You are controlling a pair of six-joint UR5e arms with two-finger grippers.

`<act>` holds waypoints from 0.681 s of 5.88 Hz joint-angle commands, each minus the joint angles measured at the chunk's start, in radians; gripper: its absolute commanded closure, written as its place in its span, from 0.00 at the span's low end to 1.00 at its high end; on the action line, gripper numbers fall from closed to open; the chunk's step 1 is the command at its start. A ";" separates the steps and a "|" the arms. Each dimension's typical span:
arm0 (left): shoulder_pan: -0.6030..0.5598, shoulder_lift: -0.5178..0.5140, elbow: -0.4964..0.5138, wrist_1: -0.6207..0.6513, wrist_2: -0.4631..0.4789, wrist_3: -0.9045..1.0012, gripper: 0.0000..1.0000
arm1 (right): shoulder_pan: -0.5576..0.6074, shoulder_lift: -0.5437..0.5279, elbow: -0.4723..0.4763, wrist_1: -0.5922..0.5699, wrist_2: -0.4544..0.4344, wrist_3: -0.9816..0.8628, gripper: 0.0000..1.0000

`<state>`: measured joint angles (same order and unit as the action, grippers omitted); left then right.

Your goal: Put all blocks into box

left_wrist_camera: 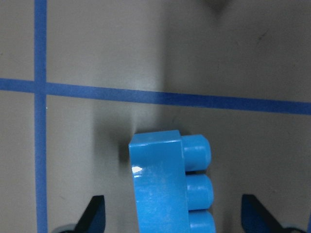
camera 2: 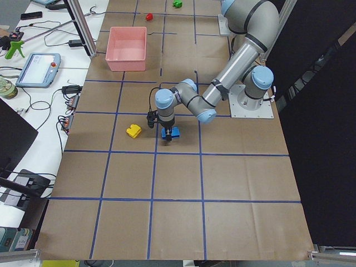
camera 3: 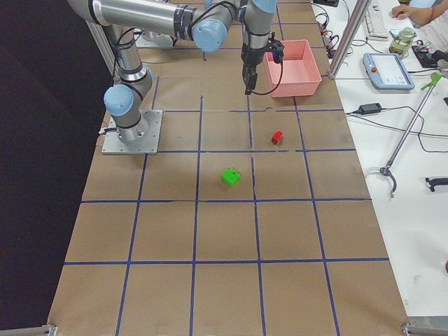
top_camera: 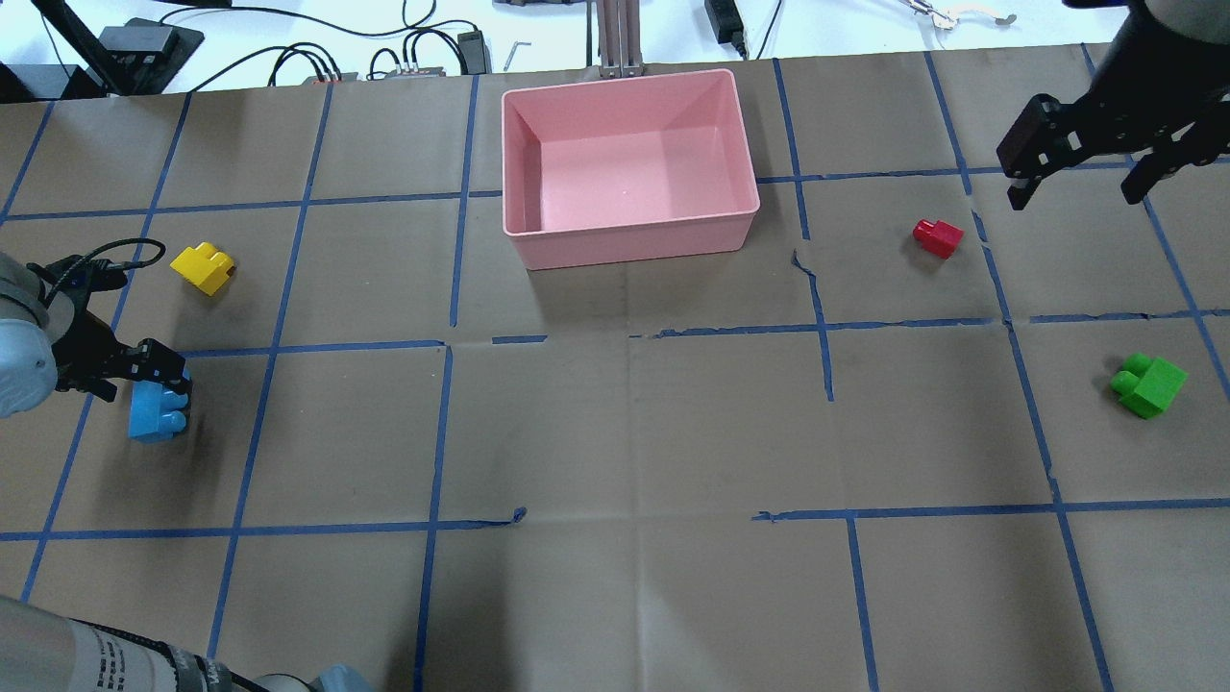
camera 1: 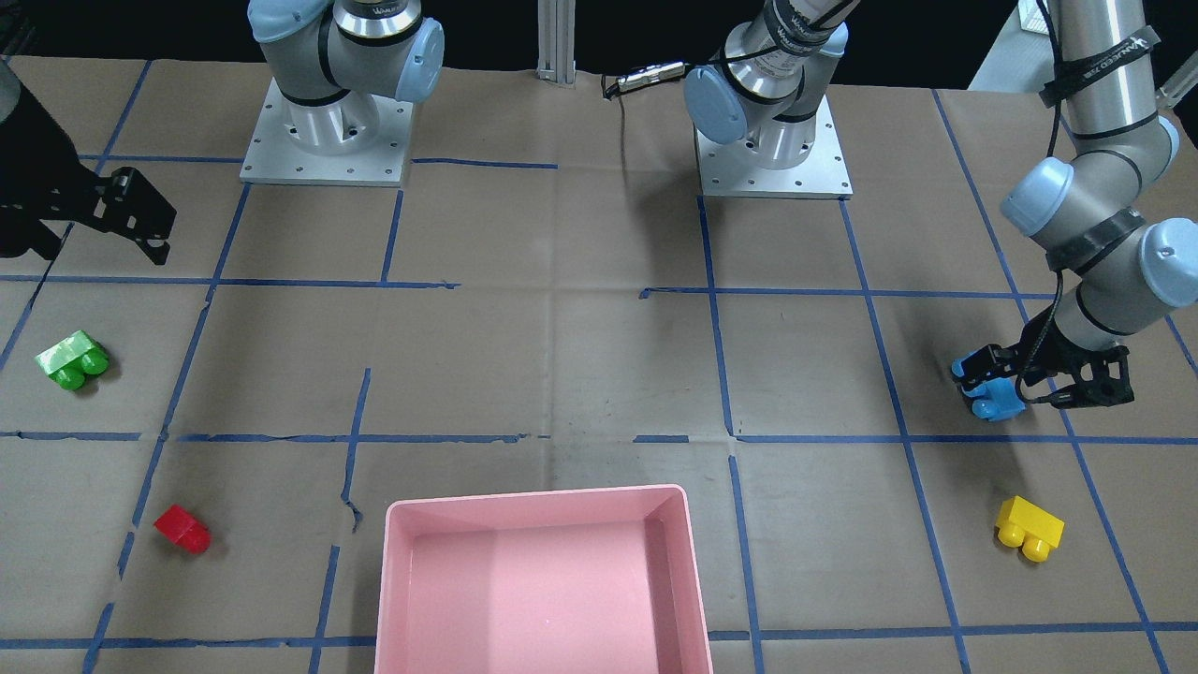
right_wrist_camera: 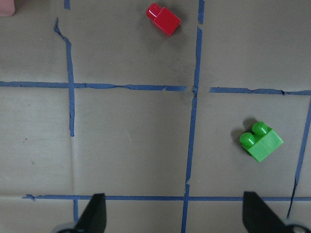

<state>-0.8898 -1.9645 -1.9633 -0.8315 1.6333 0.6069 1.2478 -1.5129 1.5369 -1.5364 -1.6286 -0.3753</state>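
Note:
The pink box [top_camera: 629, 248] stands at the table's far middle, with nothing in it. The light-blue brick [top_camera: 159, 415] lies at the left; my left gripper [top_camera: 144, 380] is low over it, open, one finger on each side, not touching it in the left wrist view [left_wrist_camera: 160, 189]. The yellow brick [top_camera: 204, 268] lies just beyond it. My right gripper [top_camera: 1076, 192] is open and empty, high above the far right. The red brick [top_camera: 939, 237] and green brick [top_camera: 1148, 384] lie below it, both showing in the right wrist view: red [right_wrist_camera: 164, 19], green [right_wrist_camera: 261, 141].
Both arm bases [camera 1: 328, 140] are bolted at the robot's edge of the table. Blue tape lines grid the brown paper cover. Cables and gear lie on the white bench [top_camera: 288, 38] beyond the box.

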 commanded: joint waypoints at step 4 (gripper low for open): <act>-0.003 0.008 0.017 -0.011 0.037 0.004 0.97 | -0.204 0.092 0.002 -0.045 0.000 -0.120 0.00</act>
<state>-0.8907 -1.9714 -1.9510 -0.8381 1.6695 0.6084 1.0799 -1.4449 1.5384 -1.5703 -1.6301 -0.4922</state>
